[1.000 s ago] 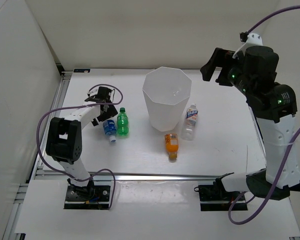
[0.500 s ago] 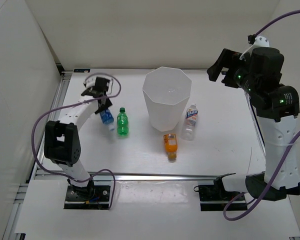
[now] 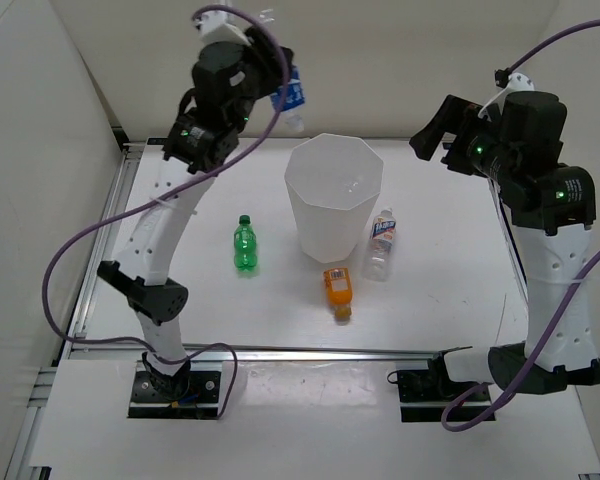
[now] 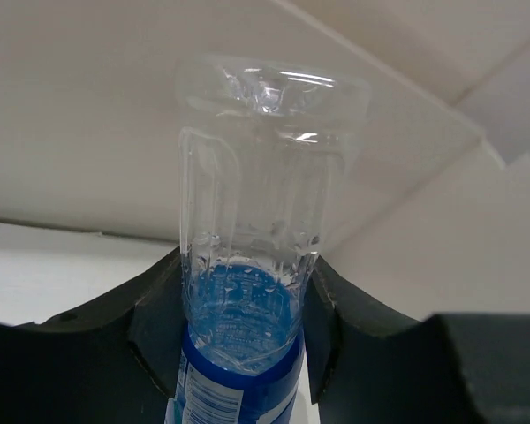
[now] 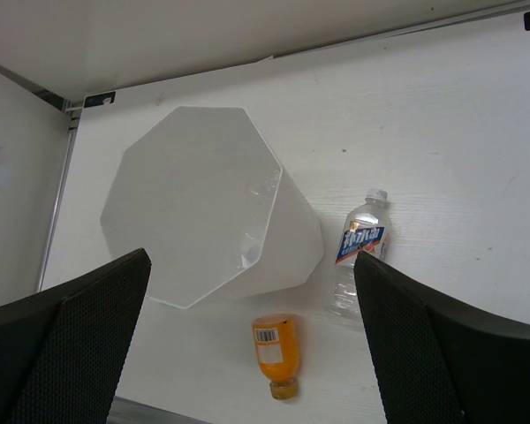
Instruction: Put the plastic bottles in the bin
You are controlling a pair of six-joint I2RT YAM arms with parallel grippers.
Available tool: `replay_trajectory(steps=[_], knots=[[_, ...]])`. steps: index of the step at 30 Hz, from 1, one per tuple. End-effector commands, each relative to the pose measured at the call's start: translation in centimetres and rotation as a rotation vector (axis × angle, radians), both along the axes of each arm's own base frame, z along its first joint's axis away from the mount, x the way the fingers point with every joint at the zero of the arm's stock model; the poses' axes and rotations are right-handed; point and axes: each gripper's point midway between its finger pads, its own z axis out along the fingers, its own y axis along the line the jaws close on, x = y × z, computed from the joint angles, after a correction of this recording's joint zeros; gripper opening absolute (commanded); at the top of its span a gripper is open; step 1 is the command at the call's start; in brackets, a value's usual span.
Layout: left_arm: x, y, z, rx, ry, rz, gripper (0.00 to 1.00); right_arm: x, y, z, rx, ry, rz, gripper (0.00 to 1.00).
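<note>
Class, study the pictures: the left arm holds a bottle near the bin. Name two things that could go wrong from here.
1. The blue-label bottle seems short of the bin, not over its opening; released now, it may miss.
2. The left gripper pinches only its middle, so the free ends could pivot or slip.

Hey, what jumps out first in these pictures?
The left pincer holds a blue-labelled clear bottle high in the air, up-left of the tall white bin in the top view. On the table, a green bottle lies left of the bin, an orange bottle in front, a second clear bottle to its right.
</note>
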Motion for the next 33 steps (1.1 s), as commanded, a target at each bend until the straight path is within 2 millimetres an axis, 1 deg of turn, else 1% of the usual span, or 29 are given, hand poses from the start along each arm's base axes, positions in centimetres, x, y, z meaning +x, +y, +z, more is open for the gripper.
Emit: replay_trajectory(steps=[1, 2, 3, 4, 6, 7, 8, 9, 10, 11, 14, 15, 16, 17, 18, 19, 20, 21, 22, 23, 24, 25, 26, 27, 28, 29, 30, 31, 33], knots=[[1.6, -6.5, -7.6, 0.169, 0.123, -0.134, 0.32, -0.4, 0.3, 0.1, 0.024, -0.001, 0.015, 1.0], [1.4, -7.4, -7.9, 0.186, 0.122, -0.152, 0.33, -0.4, 0.3, 0.1, 0.024, -0.001, 0.015, 1.0], [1.5, -8.6, -9.2, 0.227, 0.131, -0.17, 0.34, -0.4, 0.3, 0.1, 0.024, -0.001, 0.015, 1.0], [0.6, -9.9, -9.3, 0.248, 0.122, -0.193, 0.35, -0.7, 0.2, 0.2, 0.024, -0.004, 0.015, 1.0], [0.1, -10.7, -10.4, 0.304, 0.129, -0.196, 0.39, -0.6, -0.6, -0.3, 0.013, 0.002, -0.02, 1.0], [0.0, -11.2, -11.3, 0.326, 0.135, -0.207, 0.48, -0.9, -0.6, -0.8, 0.01, 0.014, -0.02, 1.0], [-0.6, -11.7, -12.3, 0.358, 0.148, -0.225, 0.64, -1.1, -0.8, -1.0, 0.014, 0.018, -0.034, 1.0], [-1.1, -11.8, -12.2, 0.403, 0.132, -0.236, 0.99, -1.0, -0.8, -1.7, 0.009, 0.036, -0.034, 1.0], [-1.0, -11.4, -12.2, 0.428, 0.127, -0.197, 1.0, -1.2, -0.8, -2.2, 0.018, 0.05, -0.039, 1.0], [-1.6, -11.3, -11.4, 0.442, 0.107, -0.191, 1.0, -1.2, -1.0, -3.6, 0.008, 0.077, -0.048, 1.0], [-2.5, -8.0, -7.8, 0.476, 0.046, -0.09, 1.0, -0.8, -1.9, -6.9, 0.038, 0.172, -0.143, 1.0], [-2.9, -6.6, -6.4, 0.473, 0.032, -0.043, 1.0, -0.6, -2.3, -9.7, 0.041, 0.249, -0.174, 1.0], [-3.8, -3.4, -3.9, 0.461, 0.007, 0.042, 1.0, -0.8, -2.4, -11.4, 0.061, 0.308, -0.187, 1.0], [-3.9, -2.0, -4.3, 0.471, 0.024, 0.075, 1.0, -0.7, -3.0, -12.5, 0.099, 0.334, -0.214, 1.0], [-4.1, -0.3, -4.3, 0.474, 0.035, 0.111, 1.0, -0.8, -2.9, -13.7, 0.127, 0.355, -0.206, 1.0], [-5.7, 2.5, -2.7, 0.438, 0.021, 0.151, 1.0, -0.5, -2.7, -16.8, 0.139, 0.409, -0.194, 1.0], [-5.7, 5.1, -3.2, 0.438, 0.045, 0.203, 1.0, -0.3, -2.3, -18.3, 0.188, 0.454, -0.174, 1.0], [-5.5, 6.1, -7.2, 0.493, 0.123, 0.21, 1.0, -0.2, -2.2, -19.8, 0.215, 0.498, -0.182, 1.0], [-7.3, 8.5, -6.6, 0.456, 0.118, 0.238, 1.0, -0.2, -1.9, -22.1, 0.221, 0.549, -0.169, 1.0], [-7.6, 10.1, -7.8, 0.457, 0.142, 0.248, 1.0, 0.2, -1.8, -24.0, 0.231, 0.607, -0.169, 0.97], [-7.9, 10.8, -11.8, 0.49, 0.214, 0.242, 1.0, 0.4, -1.8, -25.2, 0.24, 0.638, -0.182, 0.96], [-9.7, 12.1, -11.4, 0.43, 0.202, 0.248, 1.0, 1.1, -1.3, -25.8, 0.256, 0.637, -0.159, 0.95], [-10.2, 13.0, -12.3, 0.41, 0.218, 0.254, 1.0, 1.3, -1.1, -27.5, 0.259, 0.678, -0.156, 0.95], [-10.7, 13.4, -15.2, 0.425, 0.267, 0.246, 1.0, 1.8, -0.9, -27.8, 0.265, 0.677, -0.147, 0.95], [-12.1, 14.1, -14.9, 0.386, 0.252, 0.25, 1.0, 2.5, -0.6, -28.2, 0.252, 0.665, -0.127, 0.95], [-12.6, 14.7, -15.9, 0.397, 0.271, 0.257, 1.0, 2.9, -0.5, -29.5, 0.239, 0.705, -0.113, 0.95], [-13.1, 15.0, -18.2, 0.415, 0.318, 0.253, 1.0, 3.8, -0.5, -29.2, 0.231, 0.695, -0.105, 0.95], [-13.6, 15.3, -18.9, 0.419, 0.337, 0.262, 1.0, 4.4, -0.5, -30.6, 0.221, 0.732, -0.104, 0.96], [-14.7, 16.4, -20.9, 0.445, 0.405, 0.279, 1.0, 5.4, -0.5, -31.4, 0.204, 0.749, -0.093, 0.96]])
